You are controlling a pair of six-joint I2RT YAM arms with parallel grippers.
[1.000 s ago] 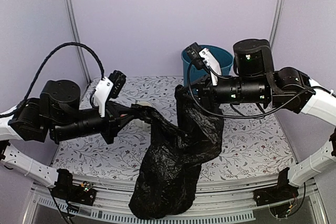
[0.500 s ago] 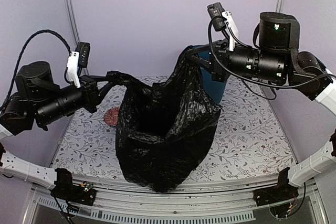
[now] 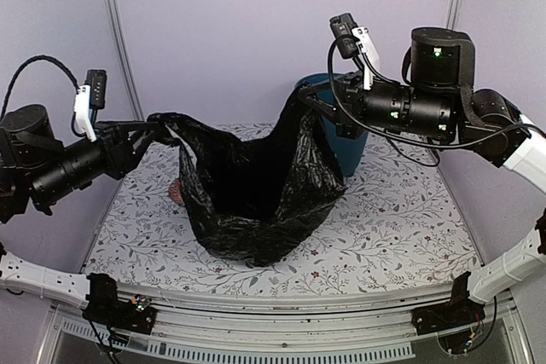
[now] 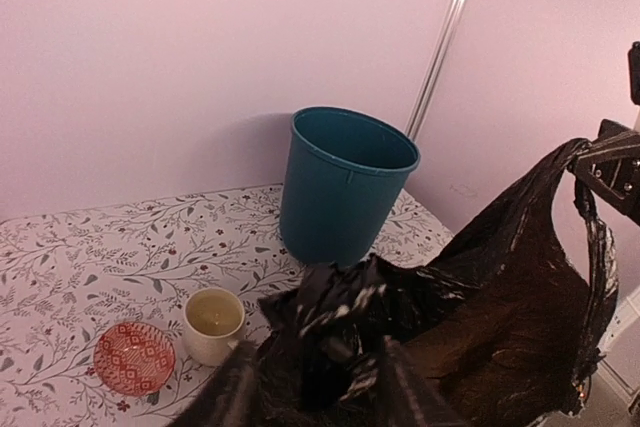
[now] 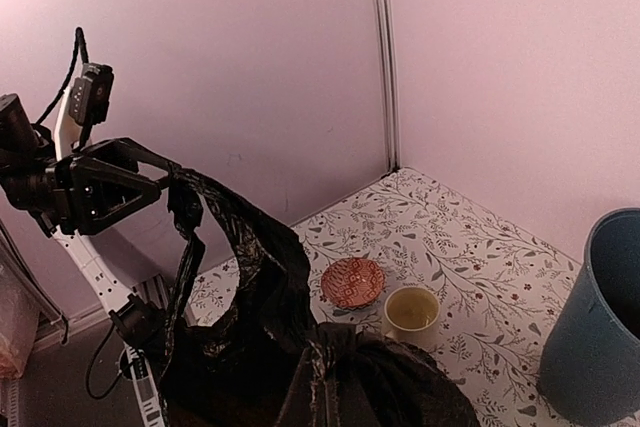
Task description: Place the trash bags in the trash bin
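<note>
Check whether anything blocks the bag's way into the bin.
Nothing visible does. The bag hangs between the left gripper and right gripper, its right end next to the bin. The mug and dish sit leftward, off that path.

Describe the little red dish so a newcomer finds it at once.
Start at the flower-patterned table with its tall teal bin. A cream mug stands apart from the bin; the red dish lies beside the mug. It alone is shallow and red, with a pale pattern.
</note>
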